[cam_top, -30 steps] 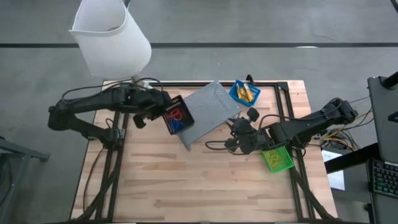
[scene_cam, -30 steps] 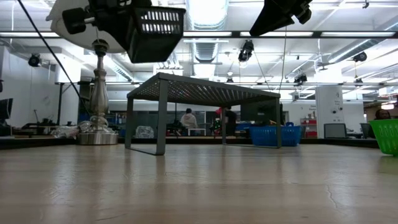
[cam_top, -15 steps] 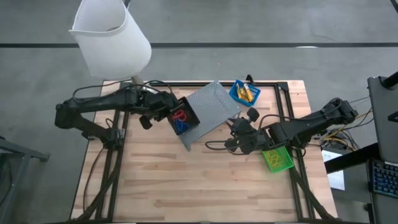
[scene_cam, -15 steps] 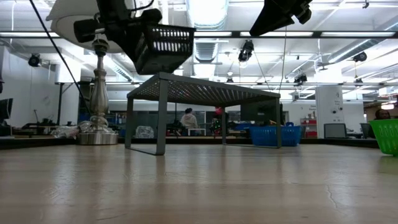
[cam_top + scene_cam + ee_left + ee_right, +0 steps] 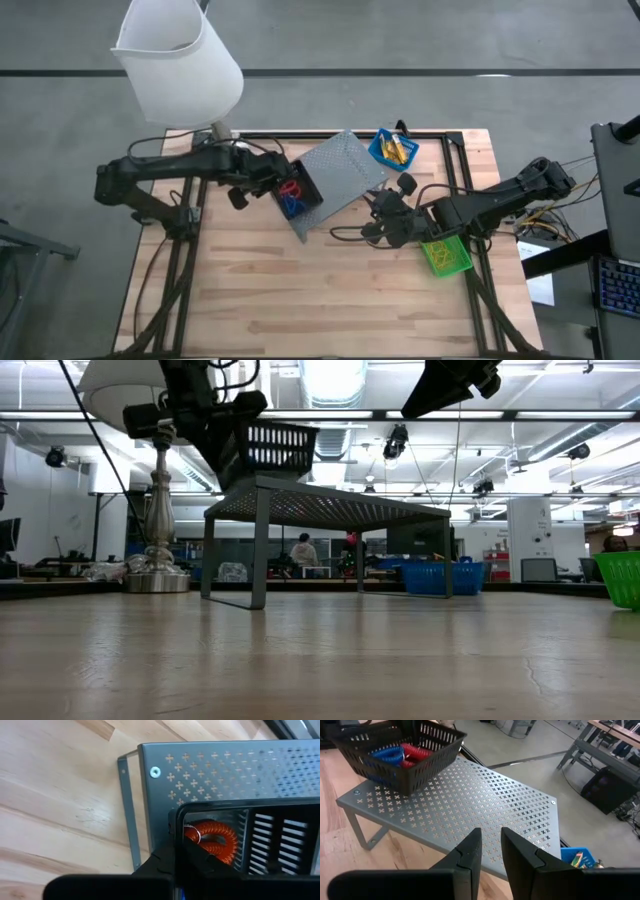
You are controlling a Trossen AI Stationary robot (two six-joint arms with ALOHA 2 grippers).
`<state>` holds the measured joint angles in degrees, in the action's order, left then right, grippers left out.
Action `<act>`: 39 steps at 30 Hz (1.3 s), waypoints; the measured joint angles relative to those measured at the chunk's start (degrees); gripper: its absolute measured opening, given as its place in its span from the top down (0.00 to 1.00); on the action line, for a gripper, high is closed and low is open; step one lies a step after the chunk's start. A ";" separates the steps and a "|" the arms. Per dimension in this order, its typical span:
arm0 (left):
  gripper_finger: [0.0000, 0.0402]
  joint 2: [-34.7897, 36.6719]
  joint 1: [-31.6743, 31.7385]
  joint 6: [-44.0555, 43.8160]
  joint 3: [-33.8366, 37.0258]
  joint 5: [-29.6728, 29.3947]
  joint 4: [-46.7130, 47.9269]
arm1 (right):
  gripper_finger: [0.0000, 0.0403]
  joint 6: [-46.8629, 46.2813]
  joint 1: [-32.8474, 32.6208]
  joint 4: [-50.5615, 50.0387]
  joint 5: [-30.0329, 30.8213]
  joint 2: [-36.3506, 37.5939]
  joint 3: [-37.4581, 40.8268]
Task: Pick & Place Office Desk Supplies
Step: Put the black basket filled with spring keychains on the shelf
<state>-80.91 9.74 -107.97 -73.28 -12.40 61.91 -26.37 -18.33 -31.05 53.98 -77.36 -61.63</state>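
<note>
Left gripper [image 5: 268,178] is clenched on the rim of the black bin [image 5: 297,190], holding it just over the left corner of the grey perforated shelf [image 5: 340,172]; the low view shows the bin [image 5: 270,448] tilted, hanging a little above the shelf top [image 5: 330,508] and not resting on it. Inside the bin lie red loops [image 5: 415,754] and blue loops [image 5: 387,755], bunched together. Behind the left arm stands the lamp, its white shade [image 5: 180,65] hanging over the tabletop's far left corner and its metal stem [image 5: 158,510] just left of the shelf's leg in the low view, close to the arm's path. Right gripper [image 5: 385,222] waits off the shelf's right side, above the tabletop [image 5: 330,290], its fingers [image 5: 465,855] standing a narrow gap apart with nothing between them, pointed toward the shelf. Beside that arm, near the right edge, sits the green bin [image 5: 445,255]. At the far edge, just right of the shelf's far corner, the blue bin [image 5: 393,148] holds yellow pieces [image 5: 399,151]. A dark cable loops out from the right arm's wrist, above the wood.
</note>
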 joint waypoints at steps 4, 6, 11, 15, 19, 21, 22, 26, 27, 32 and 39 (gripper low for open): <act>0.96 0.01 0.03 -0.16 1.88 0.00 -1.06 | 0.83 0.00 -0.02 0.00 0.02 0.00 0.01; 0.96 0.01 0.09 -0.30 2.48 0.00 -1.00 | 0.83 0.00 -0.01 0.00 0.02 0.00 0.00; 0.96 0.01 0.11 -0.30 2.61 -0.22 -1.07 | 0.83 0.00 -0.02 0.01 0.01 0.00 0.00; 0.95 0.01 0.13 -0.37 2.70 -0.23 -1.09 | 0.83 0.00 -0.02 0.00 0.02 0.00 0.00; 0.95 0.03 0.13 -2.44 2.81 -0.23 -1.02 | 0.83 0.00 -0.02 0.02 0.02 0.00 0.00; 0.95 0.07 0.17 -2.99 2.81 -0.29 -1.01 | 0.83 0.00 -0.02 0.02 0.02 0.00 0.00; 0.95 0.07 0.21 -3.06 2.81 -0.54 -1.01 | 0.83 0.01 -0.02 0.01 0.01 0.00 0.00; 0.94 0.06 0.26 -1.80 2.81 -2.62 -0.88 | 0.83 0.00 -0.02 0.00 0.01 0.00 0.00; 0.94 0.07 0.26 -1.44 2.81 -2.62 -0.99 | 0.83 0.00 0.00 0.02 0.02 0.00 0.00; 0.89 0.07 0.26 0.42 2.81 -2.60 -1.03 | 0.83 0.00 -0.01 0.01 0.02 0.00 0.00; 0.78 0.14 0.26 3.09 2.83 -2.58 -2.12 | 0.83 0.00 0.00 0.00 0.02 0.00 0.00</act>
<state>-80.77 10.00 -104.88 -70.46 -14.98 59.79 -26.37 -18.33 -31.05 53.99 -77.36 -61.63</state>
